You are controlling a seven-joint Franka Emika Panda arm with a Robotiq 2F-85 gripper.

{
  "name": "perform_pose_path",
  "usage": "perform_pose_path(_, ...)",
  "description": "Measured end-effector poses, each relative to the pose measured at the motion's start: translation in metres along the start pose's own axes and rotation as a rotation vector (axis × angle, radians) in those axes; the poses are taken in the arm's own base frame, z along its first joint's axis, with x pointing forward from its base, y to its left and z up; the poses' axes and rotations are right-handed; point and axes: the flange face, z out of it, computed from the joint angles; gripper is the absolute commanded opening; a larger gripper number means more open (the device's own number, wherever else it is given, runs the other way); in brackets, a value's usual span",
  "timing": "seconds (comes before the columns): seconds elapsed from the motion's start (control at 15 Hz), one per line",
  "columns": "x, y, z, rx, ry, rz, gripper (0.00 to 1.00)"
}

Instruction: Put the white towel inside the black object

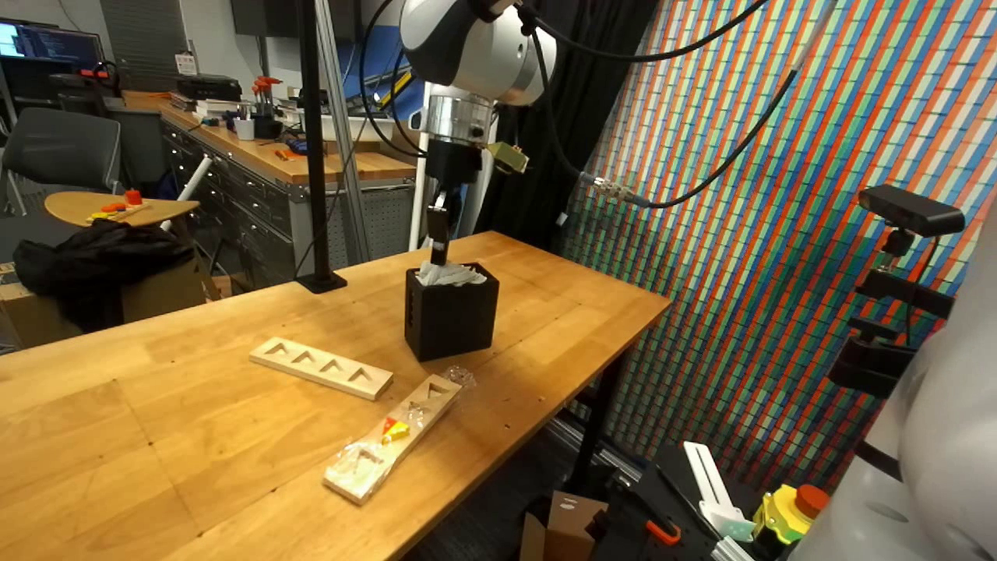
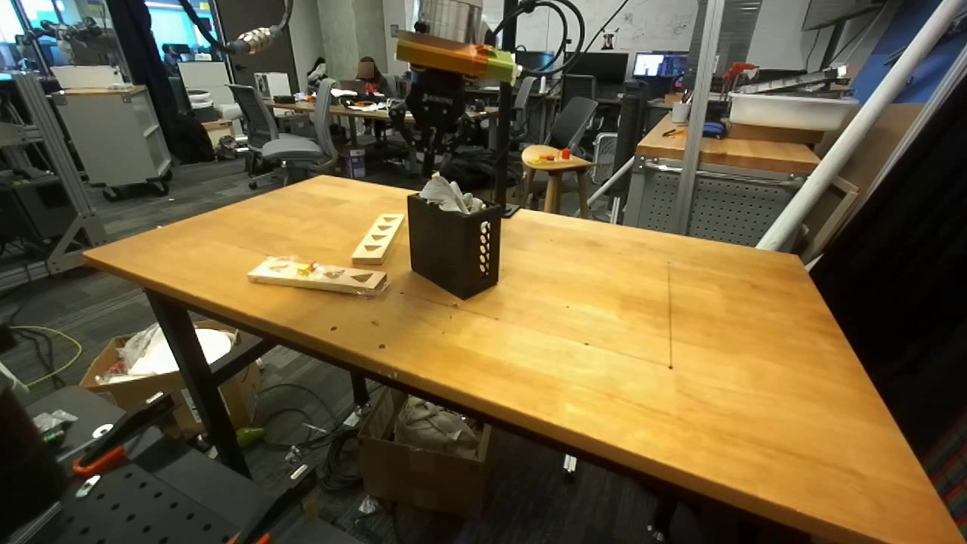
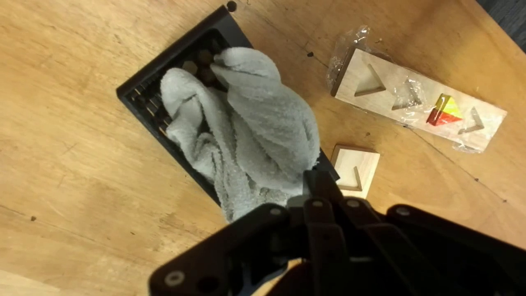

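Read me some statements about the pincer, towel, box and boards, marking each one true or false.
1. The pincer is right at the white towel. True.
2. The towel lies spread out flat. False: it is bunched in the black box, with part sticking up.
3. Clear plastic clings to one wooden board. True.
4. The other wooden board has four triangular recesses. True.
5. The box's sides are all solid. False: one shows holes.

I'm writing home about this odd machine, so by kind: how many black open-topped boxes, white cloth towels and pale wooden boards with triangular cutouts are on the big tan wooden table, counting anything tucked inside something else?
Black open-topped box: 1
White cloth towel: 1
Pale wooden boards with triangular cutouts: 2
Total: 4
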Motion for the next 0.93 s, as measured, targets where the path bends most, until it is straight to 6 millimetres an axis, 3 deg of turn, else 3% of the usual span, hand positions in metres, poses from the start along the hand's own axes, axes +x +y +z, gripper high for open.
perform_pose_path(0.93, -0.028, 0.067, 0.017, 0.043, 0.035, -0.003, 0.02)
